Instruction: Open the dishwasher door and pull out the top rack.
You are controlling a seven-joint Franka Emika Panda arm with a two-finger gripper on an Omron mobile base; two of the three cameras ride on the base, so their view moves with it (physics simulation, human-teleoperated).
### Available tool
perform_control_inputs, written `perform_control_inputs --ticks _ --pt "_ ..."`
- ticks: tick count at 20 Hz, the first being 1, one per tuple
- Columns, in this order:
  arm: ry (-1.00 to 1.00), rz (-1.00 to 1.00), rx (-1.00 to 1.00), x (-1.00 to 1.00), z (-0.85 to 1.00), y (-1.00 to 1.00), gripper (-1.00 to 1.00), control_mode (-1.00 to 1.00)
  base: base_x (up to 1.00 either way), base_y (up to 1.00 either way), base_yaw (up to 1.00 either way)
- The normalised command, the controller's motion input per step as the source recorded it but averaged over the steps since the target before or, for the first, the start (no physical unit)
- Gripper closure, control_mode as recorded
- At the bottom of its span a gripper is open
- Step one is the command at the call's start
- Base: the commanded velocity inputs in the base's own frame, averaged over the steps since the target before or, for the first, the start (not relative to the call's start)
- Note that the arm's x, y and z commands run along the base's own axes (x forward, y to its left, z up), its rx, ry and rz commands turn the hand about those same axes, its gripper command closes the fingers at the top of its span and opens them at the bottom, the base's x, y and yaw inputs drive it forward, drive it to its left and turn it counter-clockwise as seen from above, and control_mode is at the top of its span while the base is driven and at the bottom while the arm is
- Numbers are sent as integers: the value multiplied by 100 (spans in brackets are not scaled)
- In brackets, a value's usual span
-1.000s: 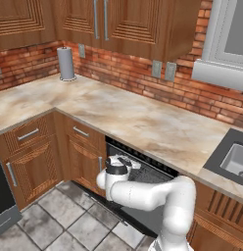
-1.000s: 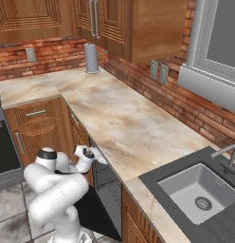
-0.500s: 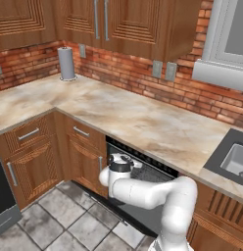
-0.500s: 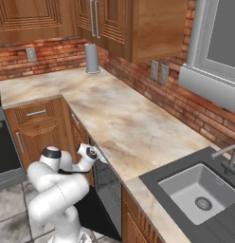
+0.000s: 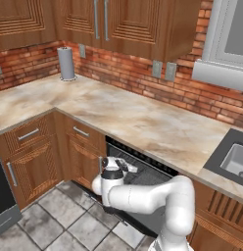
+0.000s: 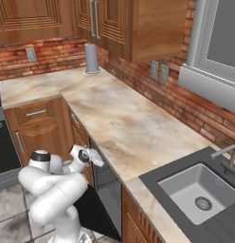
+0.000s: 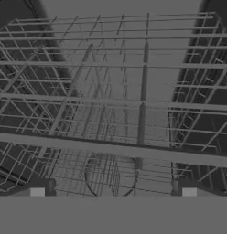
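The dishwasher door (image 6: pixel 93 214) is a black panel swung down and open, below my arm. Inside the opening sits the top rack (image 5: pixel 145 172), a grey wire basket under the counter edge; its grid (image 6: pixel 108 178) shows in the right base view too. My gripper (image 5: pixel 125 167) is at the mouth of the opening, level with the rack, and it points in from the floor side (image 6: pixel 97 158). In the hand view the rack (image 7: pixel 113 91) is very close. Its front bar crosses just ahead of my open gripper (image 7: pixel 113 193). Nothing is between the fingertips (image 7: pixel 37 192).
The marble counter (image 5: pixel 143 122) overhangs the opening. Brown wooden cabinets (image 5: pixel 30 162) stand to the left of the dishwasher, with a black oven (image 5: pixel 2 196) beyond them. A grey cylinder (image 5: pixel 66 63) stands at the back corner. The sink (image 6: pixel 200 194) lies to the right.
The gripper has drawn back a little from the rack at the dishwasher opening. The jaws stay open and the door stays down.
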Motion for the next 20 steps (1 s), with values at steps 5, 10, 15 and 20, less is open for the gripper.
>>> perform_control_inputs --ticks 5,10,15,20 --pt "12 0 1 -54 -99 52 -100 -100 0 0 0" --pt "31 0 29 -22 -66 25 -100 -100 0 0 0" --pt "36 0 35 -37 -65 36 -100 -100 0 0 0" --pt "34 0 32 -72 -76 62 -100 -100 0 0 0"
